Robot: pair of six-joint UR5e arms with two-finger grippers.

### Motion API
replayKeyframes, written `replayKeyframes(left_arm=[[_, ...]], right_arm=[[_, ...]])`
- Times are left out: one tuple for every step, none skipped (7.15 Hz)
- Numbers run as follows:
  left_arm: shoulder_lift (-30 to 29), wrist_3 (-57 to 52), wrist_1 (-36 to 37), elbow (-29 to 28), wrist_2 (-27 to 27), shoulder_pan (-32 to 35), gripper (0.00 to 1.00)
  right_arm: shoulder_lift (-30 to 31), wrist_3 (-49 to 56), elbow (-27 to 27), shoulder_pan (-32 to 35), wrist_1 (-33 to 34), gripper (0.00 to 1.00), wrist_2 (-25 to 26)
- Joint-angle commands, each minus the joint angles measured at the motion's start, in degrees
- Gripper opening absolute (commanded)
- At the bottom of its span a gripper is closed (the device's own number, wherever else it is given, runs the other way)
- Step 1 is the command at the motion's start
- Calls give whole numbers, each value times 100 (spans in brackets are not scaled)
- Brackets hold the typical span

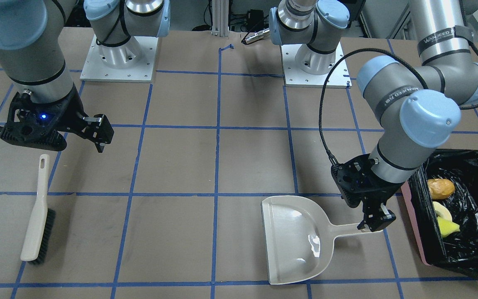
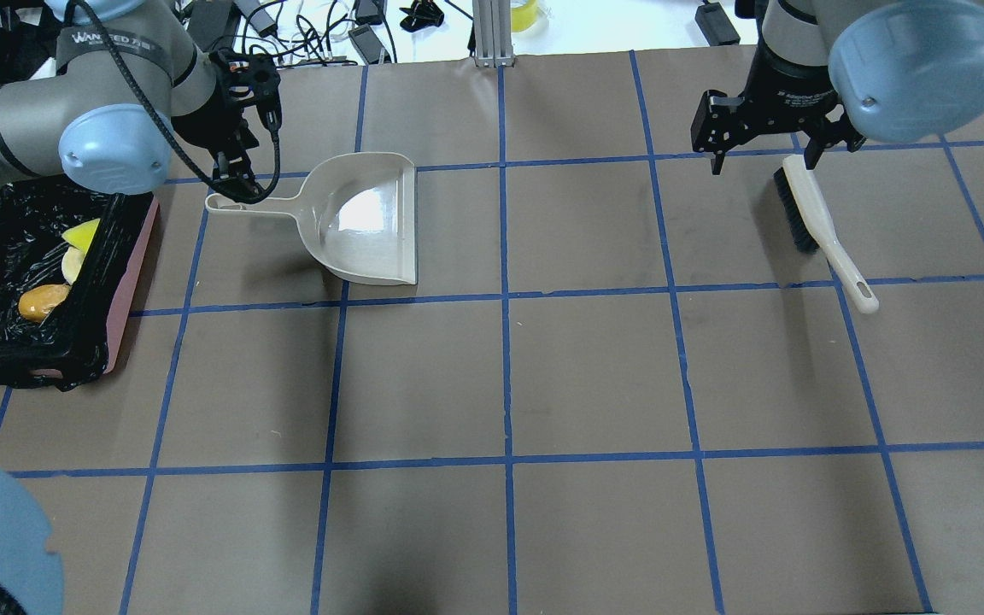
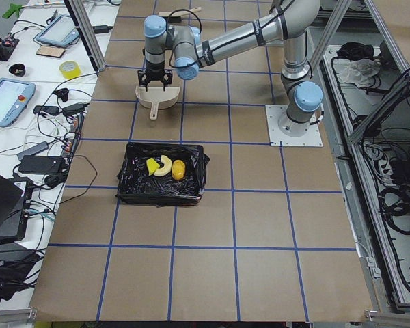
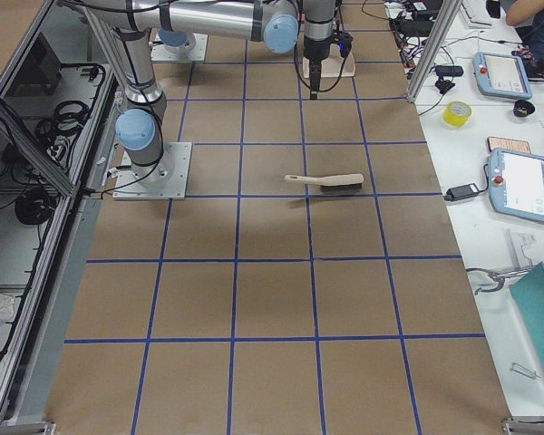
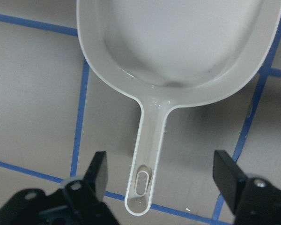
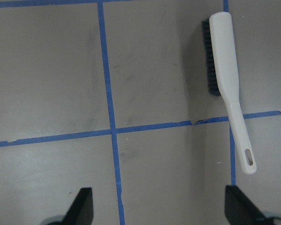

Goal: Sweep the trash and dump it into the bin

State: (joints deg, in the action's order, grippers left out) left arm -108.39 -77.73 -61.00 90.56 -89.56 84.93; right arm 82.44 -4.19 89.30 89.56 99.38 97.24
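The trash lies inside the bin point(image 1: 413, 232), a pink box lined with a black bag: a yellow-orange potato-like piece point(image 1: 440, 187), a tan bread-like ring point(image 1: 442, 209) and a yellow sponge point(image 1: 447, 227). The overhead view shows the bin point(image 2: 129, 290) at the table's left. My left gripper point(image 5: 161, 171) is open, its fingers well above the handle of the beige dustpan point(image 5: 178, 42) without touching it. That dustpan point(image 1: 297, 241) lies flat and empty on the table. My right gripper point(image 6: 159, 204) hangs open and empty above the table, beside the brush point(image 6: 225, 70).
The white brush point(image 2: 817, 222) with dark bristles lies on the table at the far right. Blue tape lines grid the brown table top. Both arm bases point(image 1: 118, 54) are bolted at the robot's edge. Cables and devices sit beyond the far edge point(image 2: 304, 26).
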Motion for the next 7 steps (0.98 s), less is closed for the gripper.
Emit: replayKeyframes(left_arm=[[562,1919,-271,-73,-53,382,88],[808,3347,-403,-82,-53,619,92],[1054,4196,-726,-82,-70,717,100],[1335,4692,-1147,-91,-62,718,100],[1616,5428,-1586,-91,-62,718,100],[1880,5896,-2121,-108,-71,709,100],[2118,5997,-2579,-187,-71,657,100]], right_arm=[[-9,-3,0,0,3,100,-3],[0,-3,0,0,3,100,-3],[-9,-3,0,0,3,100,-3],[0,-12,0,0,3,100,6],[9,6,0,0,-15,100,23],[52,-3,0,0,-6,100,14],[53,-3,0,0,-6,100,14]])
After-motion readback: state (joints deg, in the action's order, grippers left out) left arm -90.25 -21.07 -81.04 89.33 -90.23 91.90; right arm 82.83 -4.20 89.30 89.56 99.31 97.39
